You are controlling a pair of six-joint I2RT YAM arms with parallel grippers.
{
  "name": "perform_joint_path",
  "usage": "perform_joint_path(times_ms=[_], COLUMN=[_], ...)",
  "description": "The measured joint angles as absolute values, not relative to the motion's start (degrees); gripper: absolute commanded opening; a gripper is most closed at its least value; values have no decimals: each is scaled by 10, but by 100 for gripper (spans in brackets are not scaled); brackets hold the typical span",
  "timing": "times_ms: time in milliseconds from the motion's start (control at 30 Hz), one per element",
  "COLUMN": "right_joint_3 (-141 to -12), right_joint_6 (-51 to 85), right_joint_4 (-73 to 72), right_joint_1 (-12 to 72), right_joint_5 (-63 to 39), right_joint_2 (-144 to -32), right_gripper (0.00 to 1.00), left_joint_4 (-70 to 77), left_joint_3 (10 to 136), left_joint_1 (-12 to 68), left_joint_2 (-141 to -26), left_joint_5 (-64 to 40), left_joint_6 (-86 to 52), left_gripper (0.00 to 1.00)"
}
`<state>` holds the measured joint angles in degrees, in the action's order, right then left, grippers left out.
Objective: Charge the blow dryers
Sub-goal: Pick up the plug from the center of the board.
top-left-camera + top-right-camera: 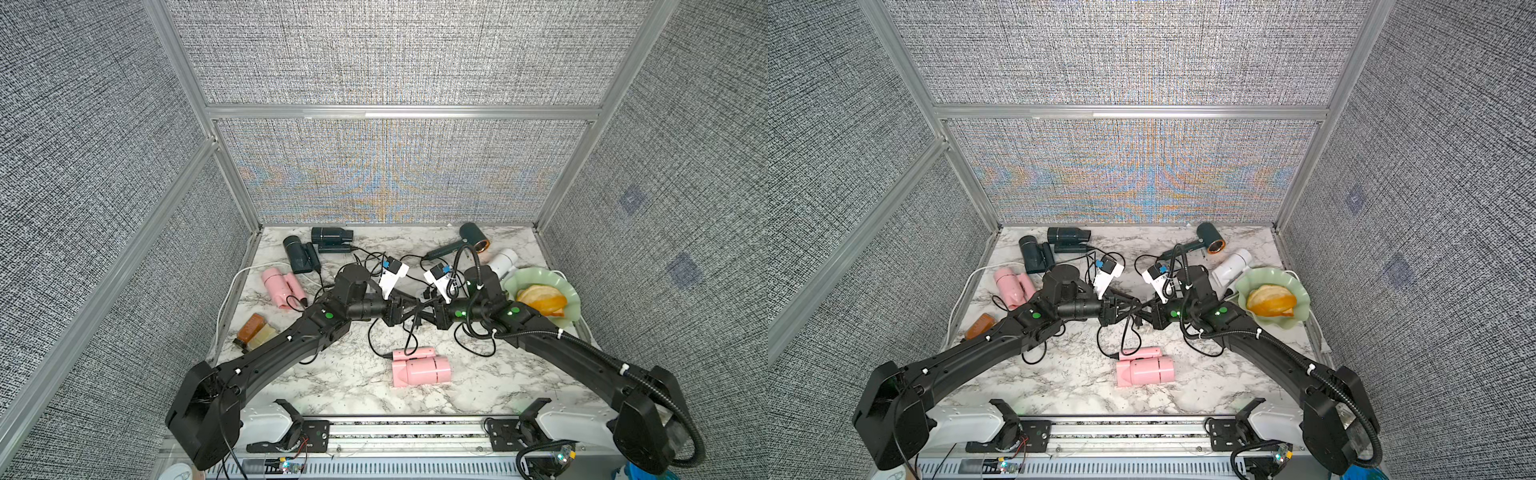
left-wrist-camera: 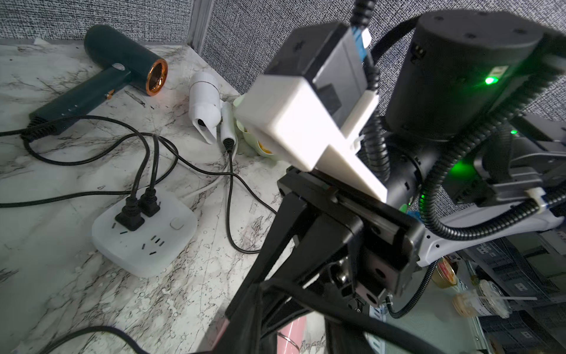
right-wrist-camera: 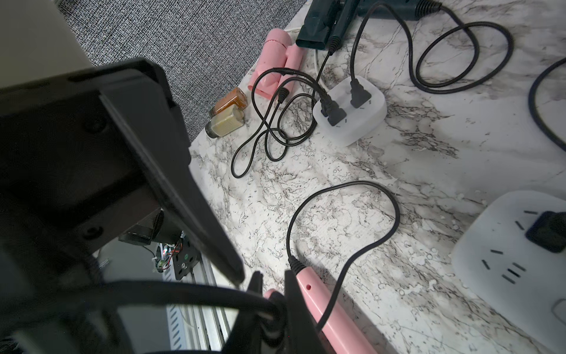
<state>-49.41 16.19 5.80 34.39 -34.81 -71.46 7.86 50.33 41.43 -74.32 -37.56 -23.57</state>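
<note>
My two grippers meet tip to tip over the table's middle in both top views. The right gripper (image 3: 274,283) is shut on the black plug (image 3: 275,306) of the front pink blow dryer (image 1: 420,368), whose cord (image 3: 395,211) loops from its handle. The left gripper (image 2: 291,325) stands narrowly open, and the same cord (image 2: 306,294) crosses its fingers. The other blow dryers lie apart: a pink one (image 1: 279,286), two dark teal ones (image 1: 300,253) (image 1: 331,237), a green copper-ringed one (image 2: 122,58) and a white one (image 2: 203,101).
A white power strip (image 2: 171,245) holds two plugs, and another (image 3: 361,122) holds three. A green plate (image 1: 540,282) with orange slices sits at the right edge. Two small bottles (image 3: 228,115) lie at the left edge. Loose black cords cross the middle.
</note>
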Motion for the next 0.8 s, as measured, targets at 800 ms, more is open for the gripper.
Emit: perform_joint_path(times_ms=[800], right_joint_3=[-494], right_joint_6=[165], right_joint_4=[58], right_joint_1=[344], right_joint_5=[-395], right_joint_2=[-717], right_gripper=[5], left_joint_4=[145], left_joint_3=[495], left_joint_1=[414], left_joint_2=[-769], left_joint_5=[-371], left_joint_6=[-271], left_gripper=[24])
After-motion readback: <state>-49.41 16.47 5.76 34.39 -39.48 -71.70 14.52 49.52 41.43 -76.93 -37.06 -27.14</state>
